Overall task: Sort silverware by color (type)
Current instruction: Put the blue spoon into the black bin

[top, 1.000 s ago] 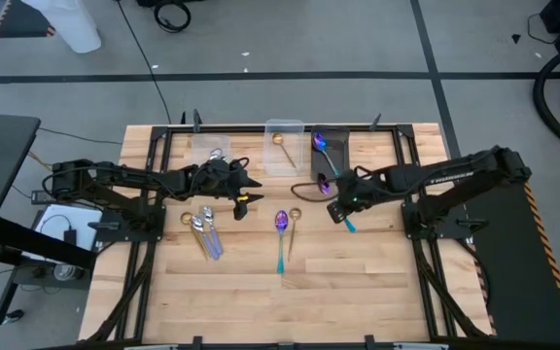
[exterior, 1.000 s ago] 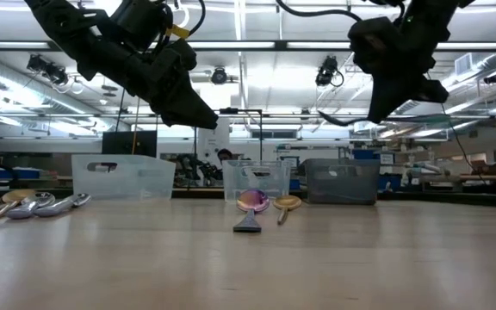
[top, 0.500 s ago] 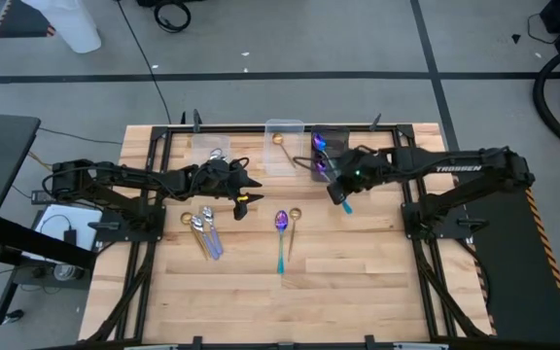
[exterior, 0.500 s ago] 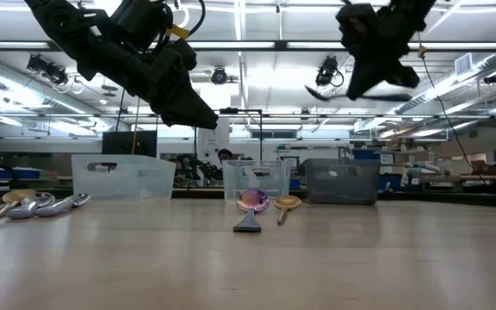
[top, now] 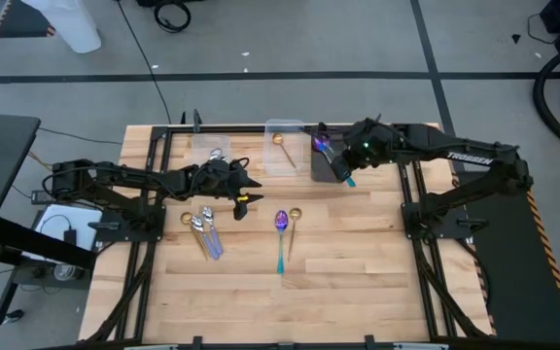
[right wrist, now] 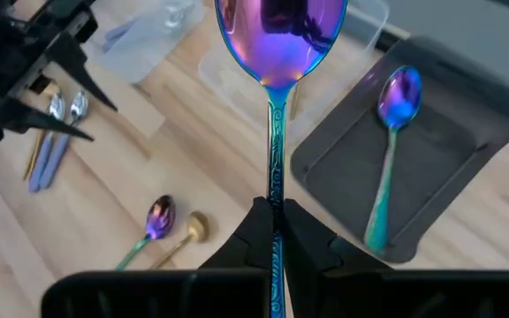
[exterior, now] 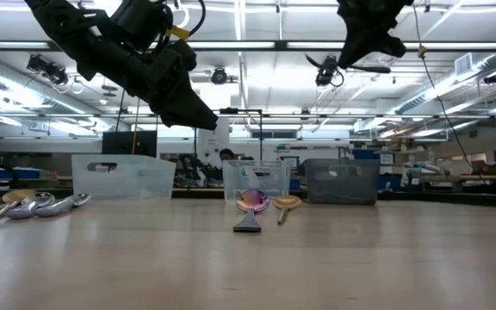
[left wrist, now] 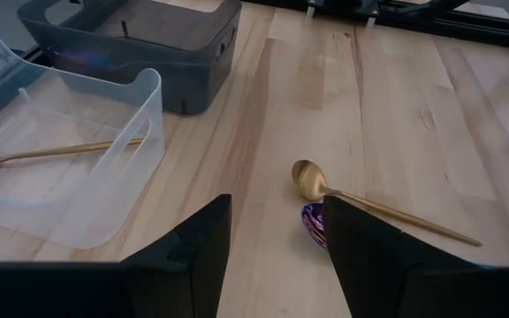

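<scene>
Right wrist view: right claw (right wrist: 275,221) pinching iridescent spoon (right wrist: 279,35) above dark bin (right wrist: 467,177); left claw (left wrist: 272,256) spread.

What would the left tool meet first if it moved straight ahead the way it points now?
Probably the gold spoon lying on the bare table, with the purple spoon right beside its bowl. The left tool is open and hangs above the wood, so depth is uncertain. The clear bin lies off to one side.

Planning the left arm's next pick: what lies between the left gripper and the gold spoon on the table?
Bare wood, per the left wrist view: left gripper open, gold spoon ahead.
</scene>
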